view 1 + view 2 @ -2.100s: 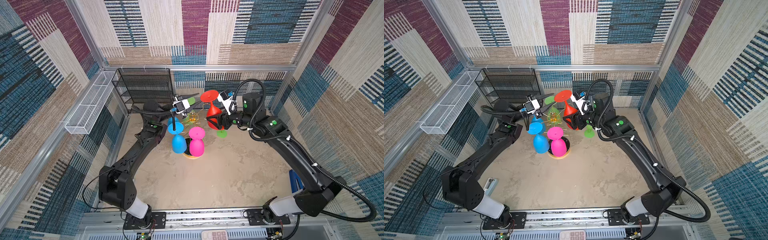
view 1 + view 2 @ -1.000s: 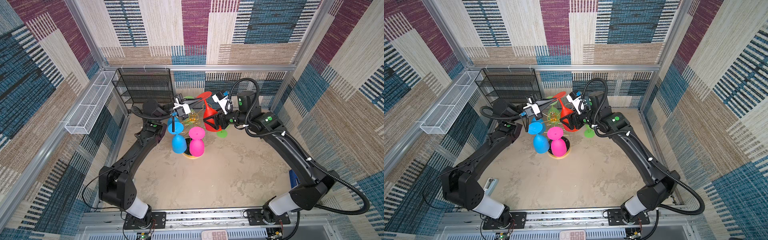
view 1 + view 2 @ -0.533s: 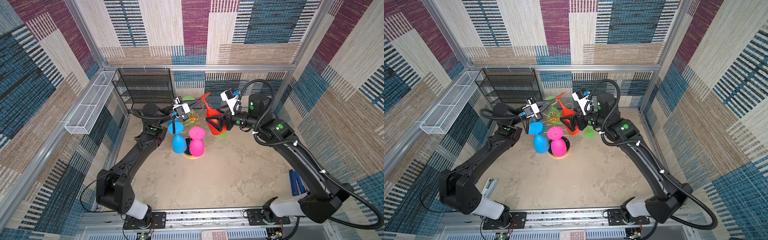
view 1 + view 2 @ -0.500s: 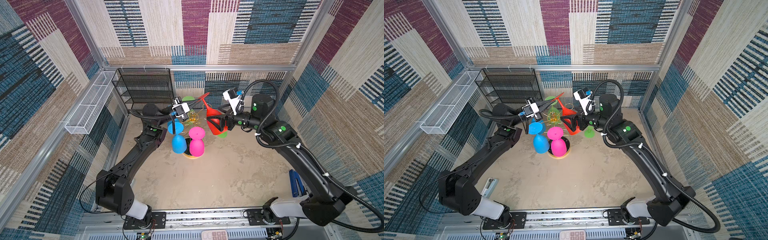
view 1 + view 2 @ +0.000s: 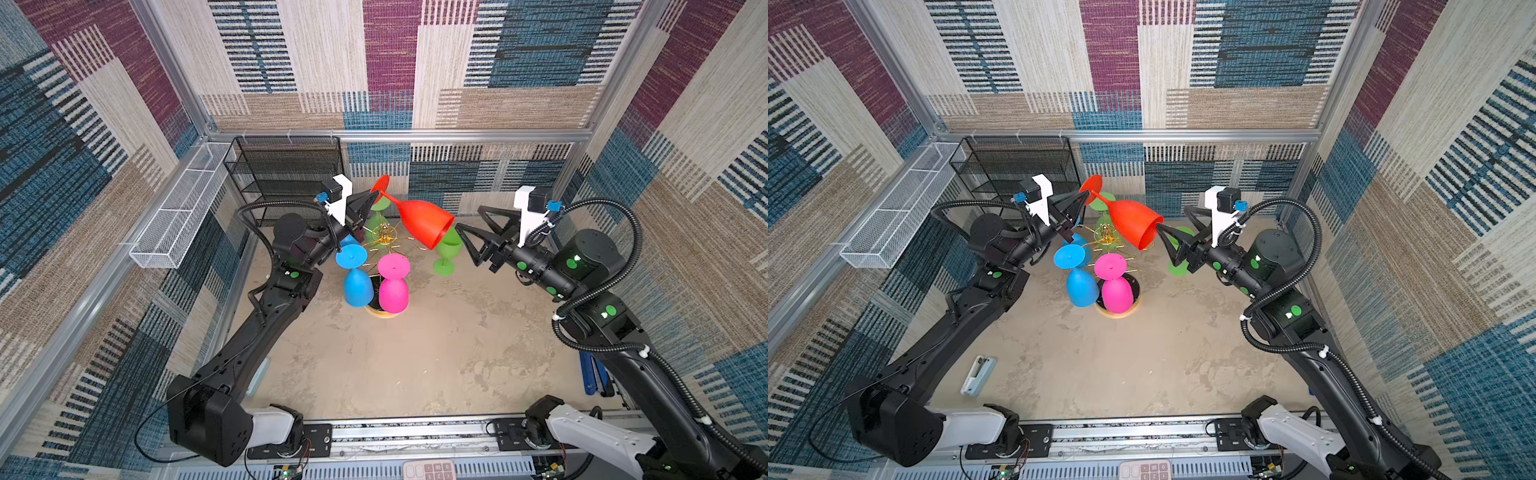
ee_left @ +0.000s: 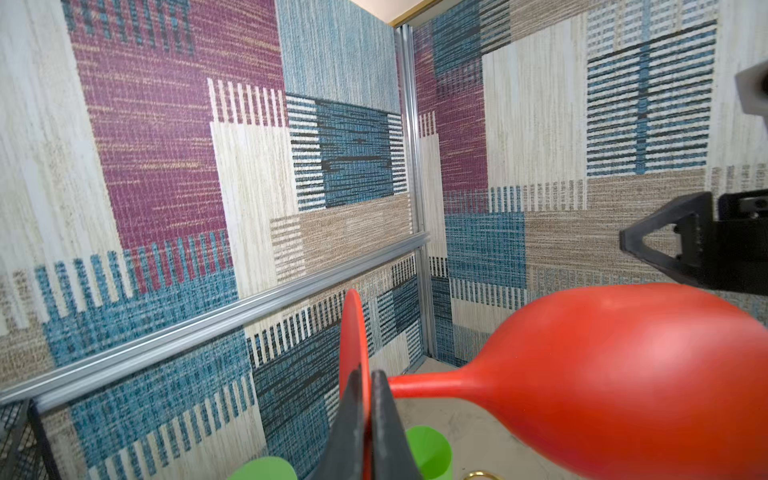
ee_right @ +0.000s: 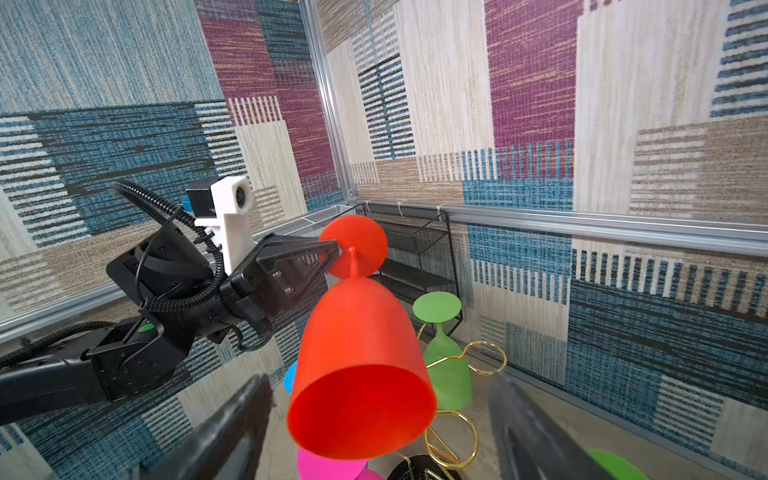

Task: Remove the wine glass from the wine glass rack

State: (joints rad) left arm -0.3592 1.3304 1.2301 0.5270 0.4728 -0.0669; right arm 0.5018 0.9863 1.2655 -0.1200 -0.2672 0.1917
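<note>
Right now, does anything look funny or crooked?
Yes. The red wine glass hangs sideways in mid-air, off the wine glass rack, pinched only by its foot's edge in the left gripper.

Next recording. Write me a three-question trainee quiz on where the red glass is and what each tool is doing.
1. True or false: the red wine glass is off the wine glass rack, tilted in the air.
2. Which part of it does the left tool clamp? A bowl, B stem, C foot.
3. Fill in: the right tool has its jaws ____, at the bowl's mouth.
Key: 1 true; 2 C; 3 open.
</note>
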